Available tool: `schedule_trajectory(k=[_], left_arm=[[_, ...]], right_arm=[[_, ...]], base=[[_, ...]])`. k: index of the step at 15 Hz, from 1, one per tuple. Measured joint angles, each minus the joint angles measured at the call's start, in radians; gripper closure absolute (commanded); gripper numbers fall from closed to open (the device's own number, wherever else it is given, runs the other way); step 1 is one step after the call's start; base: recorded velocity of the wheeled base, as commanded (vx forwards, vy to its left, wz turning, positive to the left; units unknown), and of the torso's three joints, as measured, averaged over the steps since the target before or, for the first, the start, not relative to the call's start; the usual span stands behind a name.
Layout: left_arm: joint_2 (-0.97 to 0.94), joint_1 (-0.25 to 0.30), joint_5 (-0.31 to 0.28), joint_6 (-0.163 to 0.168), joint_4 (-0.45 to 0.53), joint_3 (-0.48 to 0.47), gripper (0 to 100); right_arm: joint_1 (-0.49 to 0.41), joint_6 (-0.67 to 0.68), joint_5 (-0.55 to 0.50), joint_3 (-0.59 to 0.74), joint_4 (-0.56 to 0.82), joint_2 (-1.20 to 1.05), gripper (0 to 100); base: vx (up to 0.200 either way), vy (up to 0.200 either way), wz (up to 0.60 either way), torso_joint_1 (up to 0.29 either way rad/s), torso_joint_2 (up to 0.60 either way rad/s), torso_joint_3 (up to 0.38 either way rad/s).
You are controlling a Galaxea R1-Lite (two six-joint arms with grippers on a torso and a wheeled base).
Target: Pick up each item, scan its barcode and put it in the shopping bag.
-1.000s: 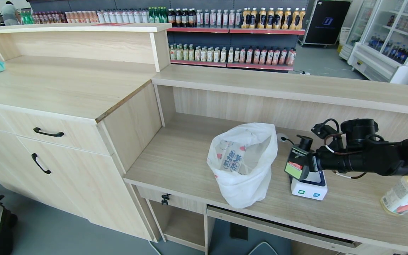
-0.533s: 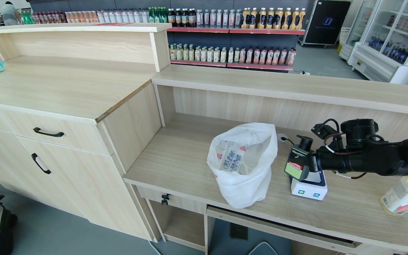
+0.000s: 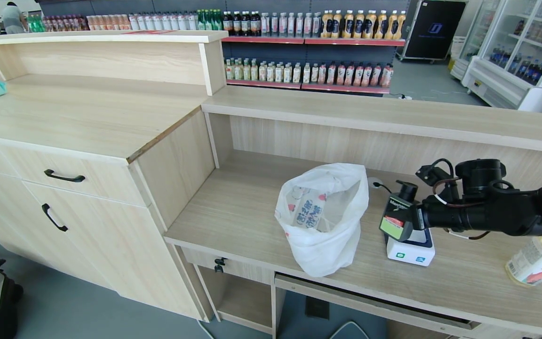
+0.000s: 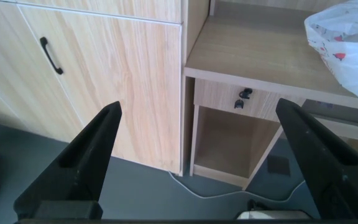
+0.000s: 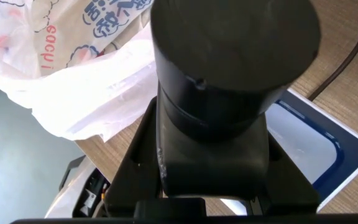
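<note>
Clenched in the right hand (image 3: 408,217): a dark-capped bottle (image 3: 394,225) with a green label, long axis near upright, cap uppermost, held just above the scanner (image 3: 411,252) near the table's (image 3: 243,207) front edge. By the look of it, the scanning step, bagging not yet begun.

Next to be reached: the shopping bag (image 3: 322,235), just beside the scanner on the side toward the table's left edge, mouth open upward, one printed packet (image 3: 308,212) already inside. Calls for a short carry leftward along the front edge, up over the bag's rim, then down base first.

Nearer by far to the bag: the right hand. Left hand (image 4: 199,106) spread wide and empty, held back from the furniture, above the height of the tabletop, out of the head view.

Waiting at the right edge: a pale drink bottle (image 3: 539,256).
</note>
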Motion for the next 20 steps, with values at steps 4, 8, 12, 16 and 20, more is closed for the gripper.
schedule_trajectory(k=[4,8,12,16,20], left_arm=[[0.0,0.0,0.0,0.0,0.0,0.0,0],[0.0,0.0,0.0,0.0,0.0,0.0,0],[0.0,0.001,0.0,0.0,0.0,0.0,0],[0.0,0.0,0.0,0.0,0.0,0.0,0],[0.0,0.0,0.0,0.0,0.0,0.0,0]], right_arm=[[-0.003,0.008,0.007,0.009,-0.002,-0.013,100],[-0.003,0.003,-0.001,0.04,0.001,-0.118,100],[-0.158,-0.45,-0.01,0.301,-0.143,-0.389,100],[-0.236,-0.538,-0.009,0.37,-0.244,-0.515,100],[-0.089,-0.451,-0.158,0.287,-0.387,-0.459,100]], base=[[0.0,0.0,0.0,0.0,0.0,0.0],[0.0,0.0,0.0,0.0,0.0,0.0],[0.0,0.0,0.0,0.0,0.0,0.0],[0.0,0.0,0.45,0.001,0.0,0.002],[0.0,0.0,0.45,0.003,0.0,0.001]])
